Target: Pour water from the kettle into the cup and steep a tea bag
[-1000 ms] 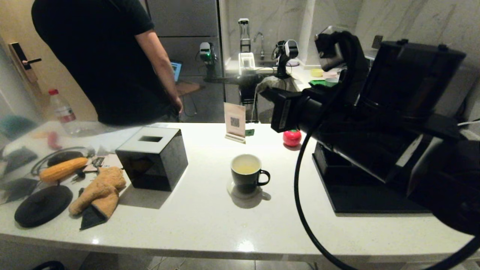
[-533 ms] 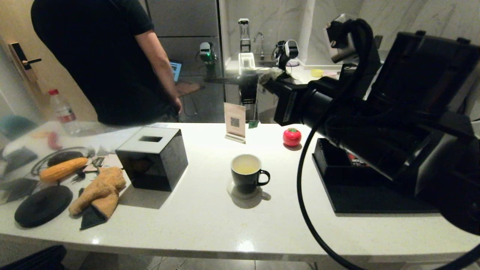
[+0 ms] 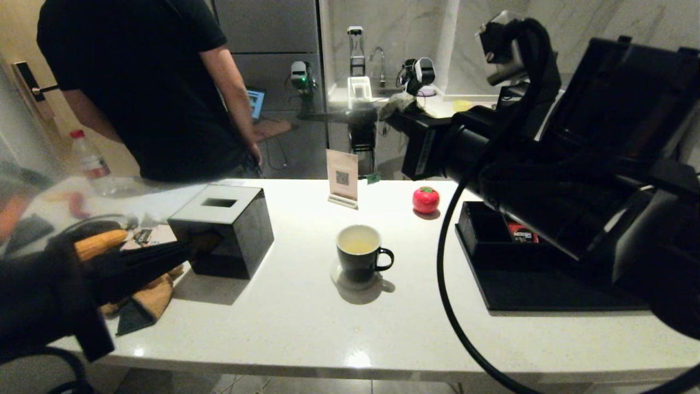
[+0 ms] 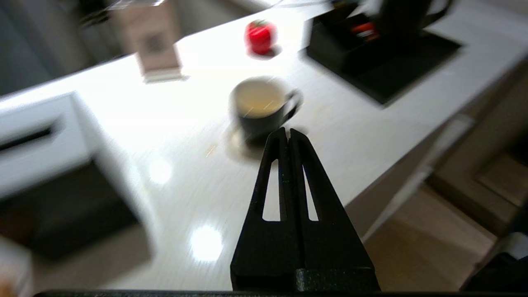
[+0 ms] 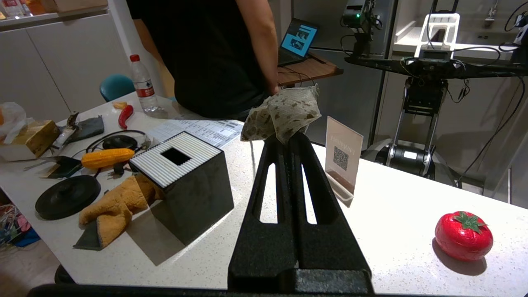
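Black cube tissue box with a white slotted top [image 3: 223, 230], tan plush cloth [image 5: 119, 204] beside it, yellow corn cob [image 5: 107, 157], flat black round lid [image 5: 67, 196], red tomato-shaped timer [image 3: 425, 200], upright QR-code sign card [image 3: 342, 178], clear plastic water bottle [image 5: 142, 85], person in a black shirt [image 3: 147, 82] behind the white counter [image 3: 306, 323]

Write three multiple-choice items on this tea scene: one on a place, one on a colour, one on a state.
1. Where is the small pale paper tea bag?
A. In the mug
B. At the right gripper's fingertips, up in the air
C. On the tissue box

2. What colour is the inside of the small black ceramic mug?
A. White
B. Red
C. Blue

3. How stands the left gripper?
A. Wide open
B. Shut on the mug
C. Shut, holding nothing

Answers: B, the right wrist view shows the bag pinched at the fingertips; A, a white interior holds yellowish water; C, the left wrist view shows fingers together, empty.
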Controlling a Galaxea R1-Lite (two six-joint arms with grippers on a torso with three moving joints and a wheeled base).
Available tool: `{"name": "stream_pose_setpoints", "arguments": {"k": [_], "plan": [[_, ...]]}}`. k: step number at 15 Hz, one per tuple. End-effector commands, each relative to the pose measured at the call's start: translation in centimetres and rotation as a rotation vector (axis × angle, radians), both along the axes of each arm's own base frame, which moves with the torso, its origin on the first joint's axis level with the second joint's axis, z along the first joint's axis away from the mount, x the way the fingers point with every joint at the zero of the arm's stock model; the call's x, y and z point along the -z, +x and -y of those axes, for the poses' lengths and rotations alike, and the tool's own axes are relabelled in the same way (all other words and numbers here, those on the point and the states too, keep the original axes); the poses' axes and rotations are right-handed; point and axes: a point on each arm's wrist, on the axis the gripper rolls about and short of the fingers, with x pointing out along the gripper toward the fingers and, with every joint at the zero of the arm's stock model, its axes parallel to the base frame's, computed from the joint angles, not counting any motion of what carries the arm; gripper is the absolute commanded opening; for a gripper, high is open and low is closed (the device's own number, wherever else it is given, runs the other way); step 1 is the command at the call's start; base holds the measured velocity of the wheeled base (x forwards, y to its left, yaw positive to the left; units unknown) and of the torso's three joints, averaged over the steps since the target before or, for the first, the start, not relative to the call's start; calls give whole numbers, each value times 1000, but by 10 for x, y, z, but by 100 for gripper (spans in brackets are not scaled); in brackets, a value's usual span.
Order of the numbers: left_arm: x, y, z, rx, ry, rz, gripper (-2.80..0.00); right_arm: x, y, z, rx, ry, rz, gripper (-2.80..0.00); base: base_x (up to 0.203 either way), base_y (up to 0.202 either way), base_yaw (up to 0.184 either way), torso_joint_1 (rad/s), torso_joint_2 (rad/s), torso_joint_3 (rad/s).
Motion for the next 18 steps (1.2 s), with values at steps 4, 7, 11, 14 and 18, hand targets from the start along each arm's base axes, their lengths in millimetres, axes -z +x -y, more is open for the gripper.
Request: {"name": "stream_pose_setpoints", "arguments": {"k": [4,7,11,14,18], "plan": [[13,65,54,160,16,-42,-280,1,1,-1,7,-15,12,-280,0,0,0,0,0,0],[20,92,71,176,11,-40,-280,0,0,1,7,-13,13,-280,0,0,0,0,0,0],[28,108,109,192,-31,-24,-280,1,-1,2,5,-16,9,-280,0,0,0,0,0,0],[28,115,133,185,-65,-26,-280,3,-3,3,1,-19,2,-280,0,0,0,0,0,0],[25,124,144,196,-77,-11,0,10,-9,10,0,-32,-16,-280,0,0,0,0,0,0]]}}
